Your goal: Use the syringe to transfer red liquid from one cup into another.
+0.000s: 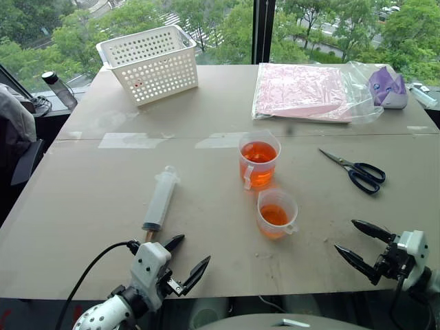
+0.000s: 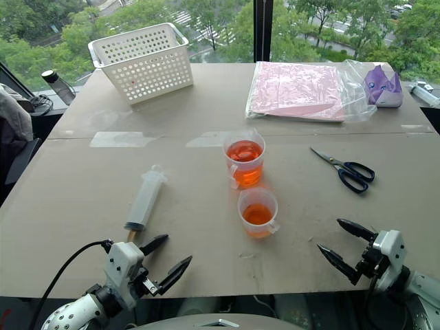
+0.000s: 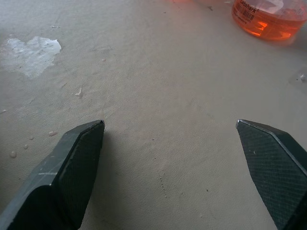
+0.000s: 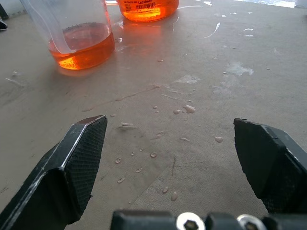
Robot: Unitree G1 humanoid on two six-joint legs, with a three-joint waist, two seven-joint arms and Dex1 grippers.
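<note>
Showing two cups [image 1: 259, 161] [image 1: 276, 213], one syringe [image 1: 160, 200], one basket [image 1: 150, 63], one scissors [image 1: 355, 170]

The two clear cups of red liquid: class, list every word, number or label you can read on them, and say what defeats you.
Taller measuring cup: a sticker with a barcode and a line of print, too small to read.
Smaller cup: no print that can be made out.
Syringe: any scale marks are too faint to read.
Nothing can be quoted.
</note>
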